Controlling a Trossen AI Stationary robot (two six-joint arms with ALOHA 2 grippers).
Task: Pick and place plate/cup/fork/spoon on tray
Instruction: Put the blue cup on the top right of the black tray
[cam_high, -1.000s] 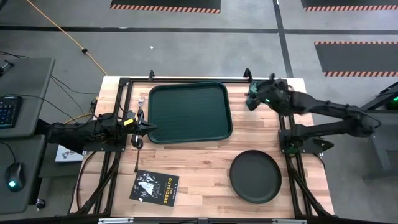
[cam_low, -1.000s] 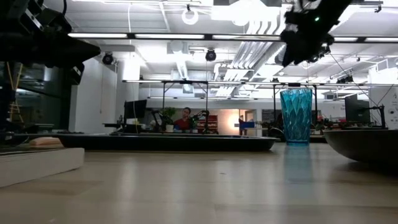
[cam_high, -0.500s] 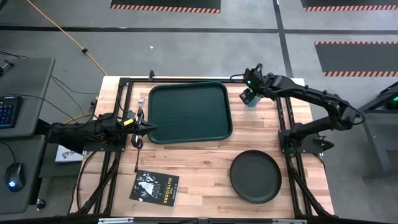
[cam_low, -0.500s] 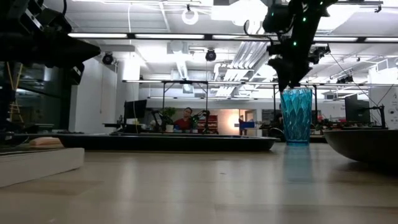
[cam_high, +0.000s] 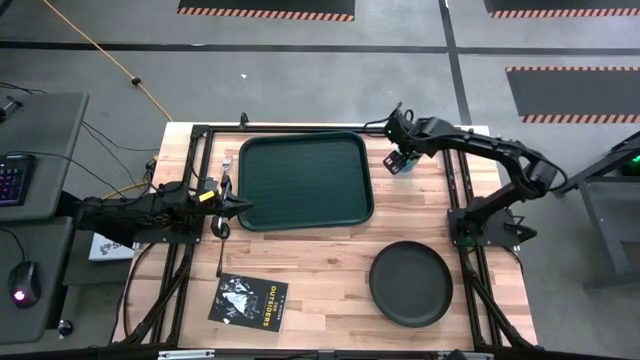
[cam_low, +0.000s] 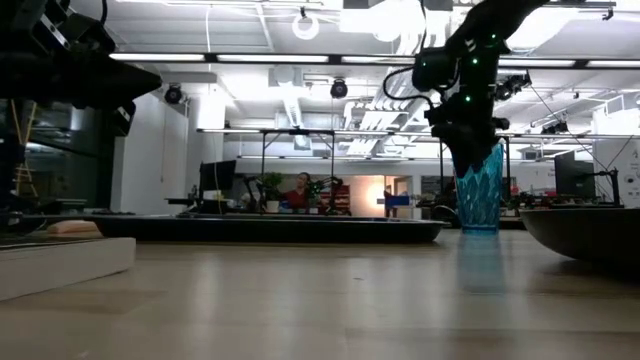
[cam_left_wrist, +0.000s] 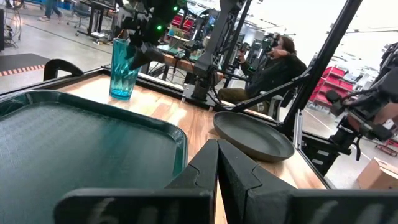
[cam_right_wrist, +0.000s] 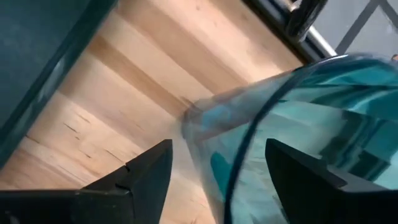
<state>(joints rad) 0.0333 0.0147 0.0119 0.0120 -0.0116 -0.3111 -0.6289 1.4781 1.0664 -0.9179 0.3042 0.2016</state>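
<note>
The teal cup (cam_high: 403, 165) stands upright on the wood to the right of the green tray (cam_high: 305, 180); it also shows in the low view (cam_low: 480, 195). My right gripper (cam_right_wrist: 217, 180) is open at the cup's top rim (cam_low: 478, 152). One finger is outside the wall and the other is over the mouth. The black plate (cam_high: 410, 285) lies on the table at the near right. The fork (cam_high: 227, 163) and spoon (cam_high: 220, 245) lie left of the tray. My left gripper (cam_high: 238, 208) is shut and empty beside the tray's left edge. My right gripper comes at the cup's rim (cam_right_wrist: 249, 134) from above, slanting down, with its fingers on either side of the near wall. I cannot tell whether a finger touches the cup. The cup stands on the table.
A black square booklet (cam_high: 248, 300) lies at the near left of the table. Black frame rails (cam_high: 455, 200) run along the table's left and right sides. People sit in the room beyond the table.
My right gripper has come down from well above the cup to its rim, and its wrist has swung toward the table's far edge. The cup has stayed in place.
</note>
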